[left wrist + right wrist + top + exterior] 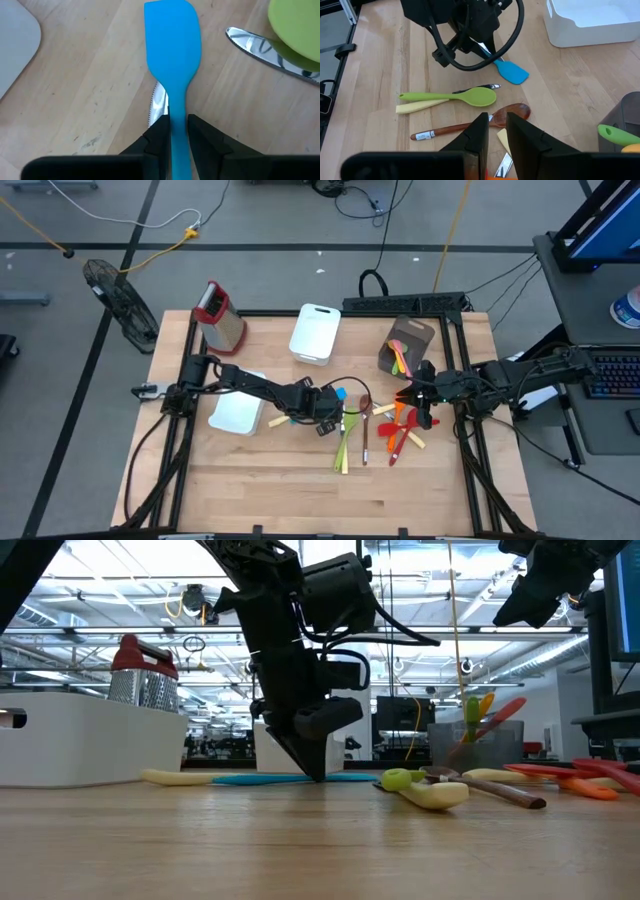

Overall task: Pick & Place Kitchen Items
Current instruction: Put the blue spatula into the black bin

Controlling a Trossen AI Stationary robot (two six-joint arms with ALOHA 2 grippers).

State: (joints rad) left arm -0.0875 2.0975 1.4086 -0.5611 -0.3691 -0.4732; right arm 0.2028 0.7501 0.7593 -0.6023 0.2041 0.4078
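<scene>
A blue spatula (172, 40) lies flat on the table (250, 778) near the middle, with a metal knife blade (159, 102) beside its neck. My left gripper (325, 405) stands over it, fingers down on the table (320, 775), part open around the spatula. A green spoon (470, 96), a wooden spoon (485, 117) and cream-handled cutlery lie right of it. Red and orange utensils (405, 430) lie further right. My right gripper (418, 395) hangs raised above them; its fingers (497, 132) stand a narrow gap apart and hold nothing. My left gripper has the blue spatula's narrow neck (178, 125), just behind the blade, between its two fingers. The fingers come from above, slanting down, and lie across the handle. The spatula lies flat on the table.
One white tray (237, 412) lies left of my left gripper, another (316, 332) at the back middle. A grater (218, 315) stands at the back left. A dark holder (405, 345) with several utensils stands at the back right. The near half of the table is bare wood.
</scene>
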